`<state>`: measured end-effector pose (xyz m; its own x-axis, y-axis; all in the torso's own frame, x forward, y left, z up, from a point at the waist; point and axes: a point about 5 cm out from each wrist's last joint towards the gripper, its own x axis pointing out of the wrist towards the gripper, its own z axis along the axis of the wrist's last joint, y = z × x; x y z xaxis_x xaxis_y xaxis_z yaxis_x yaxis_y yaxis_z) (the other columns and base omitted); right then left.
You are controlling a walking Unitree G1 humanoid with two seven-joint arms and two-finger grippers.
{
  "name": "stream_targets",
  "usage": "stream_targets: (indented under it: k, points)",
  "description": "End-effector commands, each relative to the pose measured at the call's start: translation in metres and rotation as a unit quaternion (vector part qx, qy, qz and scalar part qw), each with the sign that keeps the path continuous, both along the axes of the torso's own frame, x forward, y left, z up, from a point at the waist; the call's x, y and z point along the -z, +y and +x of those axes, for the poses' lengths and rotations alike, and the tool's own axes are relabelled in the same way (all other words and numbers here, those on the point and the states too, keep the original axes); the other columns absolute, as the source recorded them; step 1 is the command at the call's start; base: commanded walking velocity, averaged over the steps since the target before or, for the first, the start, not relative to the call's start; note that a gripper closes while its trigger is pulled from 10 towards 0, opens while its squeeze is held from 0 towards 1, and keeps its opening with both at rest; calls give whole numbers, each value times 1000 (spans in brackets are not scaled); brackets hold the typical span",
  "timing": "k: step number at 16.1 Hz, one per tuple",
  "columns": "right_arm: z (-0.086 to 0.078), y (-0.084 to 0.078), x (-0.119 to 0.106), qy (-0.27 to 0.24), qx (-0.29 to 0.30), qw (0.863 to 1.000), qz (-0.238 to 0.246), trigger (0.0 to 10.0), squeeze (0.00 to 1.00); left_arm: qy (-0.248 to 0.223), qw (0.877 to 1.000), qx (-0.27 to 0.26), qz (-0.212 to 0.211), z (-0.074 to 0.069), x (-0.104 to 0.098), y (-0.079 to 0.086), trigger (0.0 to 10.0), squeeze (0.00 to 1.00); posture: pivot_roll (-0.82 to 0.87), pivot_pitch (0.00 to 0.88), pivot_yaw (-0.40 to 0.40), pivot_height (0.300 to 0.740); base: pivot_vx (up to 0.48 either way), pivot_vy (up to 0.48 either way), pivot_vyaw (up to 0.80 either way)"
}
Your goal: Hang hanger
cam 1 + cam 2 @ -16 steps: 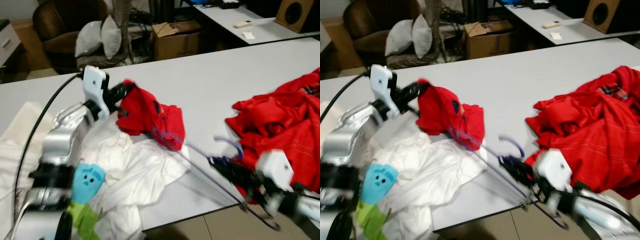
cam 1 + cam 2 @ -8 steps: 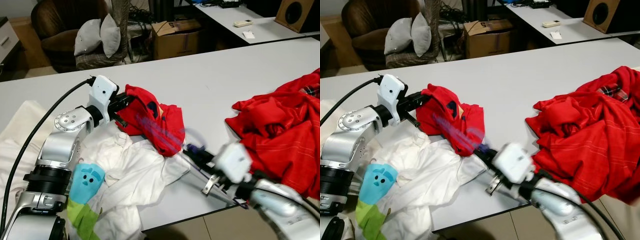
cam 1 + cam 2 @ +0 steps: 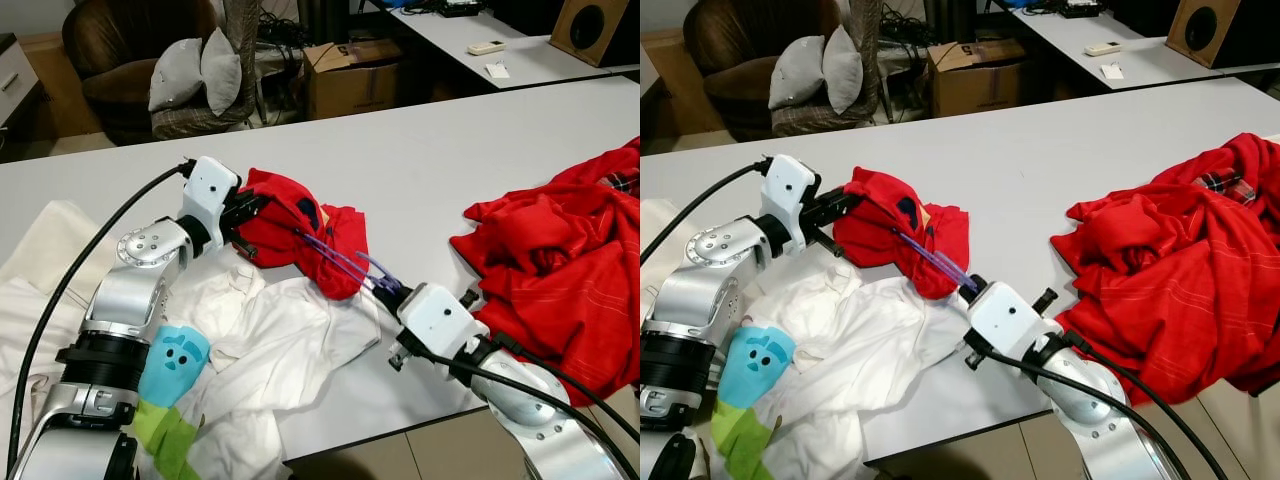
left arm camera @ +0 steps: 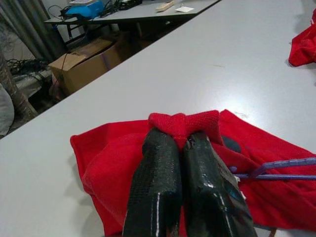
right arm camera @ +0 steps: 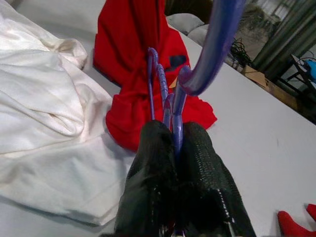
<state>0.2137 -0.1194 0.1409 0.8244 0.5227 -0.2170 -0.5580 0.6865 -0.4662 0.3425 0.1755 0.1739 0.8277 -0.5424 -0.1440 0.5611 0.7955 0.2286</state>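
**Hanger goes towards the shirt**

The left hand [image 3: 243, 209] is pinched closed on the collar of the small red cotton shirt [image 3: 300, 240], lifting that edge off the grey surface [image 3: 420, 170] so the neck stays reachable. The right hand [image 3: 388, 291] is clamped tight around the thin purple plastic hanger [image 3: 340, 262] just below its hook, one arm reaching over the shirt. Beneath lies a crumpled white cloth [image 3: 270, 350].

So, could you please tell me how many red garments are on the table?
2: a small red garment held by the left end effector, and a large red heap on the table's right side, which may hide more.
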Motion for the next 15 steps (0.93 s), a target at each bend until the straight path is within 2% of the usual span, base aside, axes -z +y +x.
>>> stream_targets:
  k: [1,3,5,7,10,15]
  points:
    - [0,-1,2,8,15,1000,-11,10000,0,-13,1000,-2,6,2,-6,1,0,0,-66,0,74,740,0,0,0]
    - [0,-2,1,16,31,999,-7,10000,0,-22,1000,-7,3,3,-9,2,0,0,-64,0,74,740,0,0,0]
    - [2,-1,-4,2,33,999,-13,10000,0,-25,999,-21,5,4,-9,5,0,0,-62,0,72,740,0,0,0]
    - [3,6,-16,-49,-3,998,-42,10000,0,-23,998,-63,-8,8,-6,11,0,0,-58,0,68,740,0,0,0]
    - [4,12,-23,-86,-28,994,-67,10000,0,-12,997,-69,-32,12,-3,6,0,0,-51,0,66,740,0,0,0]
    - [2,18,-27,-102,-42,992,-66,10000,0,-7,997,-71,-30,15,1,3,0,0,-54,0,78,740,0,0,0]
